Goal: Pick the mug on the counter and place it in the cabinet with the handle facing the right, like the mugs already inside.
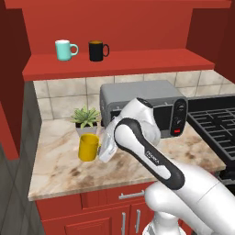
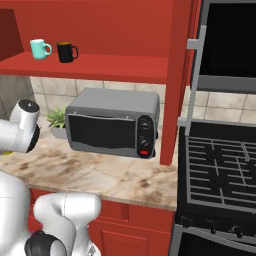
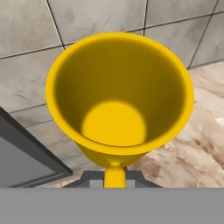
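1. The pincer (image 3: 114, 179) is closed on the handle of the yellow mug (image 1: 88, 147); the mug sits directly ahead of it, open mouth towards the hand camera.
2. The mug hangs just above the counter (image 1: 64, 170), in front of a potted plant (image 1: 86, 117).
3. A grey toaster oven (image 1: 160, 103) stands beside the pincer.
4. Well above the pincer, the cabinet (image 1: 119, 64) shelf holds 2 mugs: the teal mug (image 1: 64, 49) and the black mug (image 1: 97, 50), handles to the right.

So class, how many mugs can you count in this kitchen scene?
3. A pale teal mug and a glossy black mug stand side by side on the red cabinet shelf; a glossy yellow mug is held above the marbled counter.
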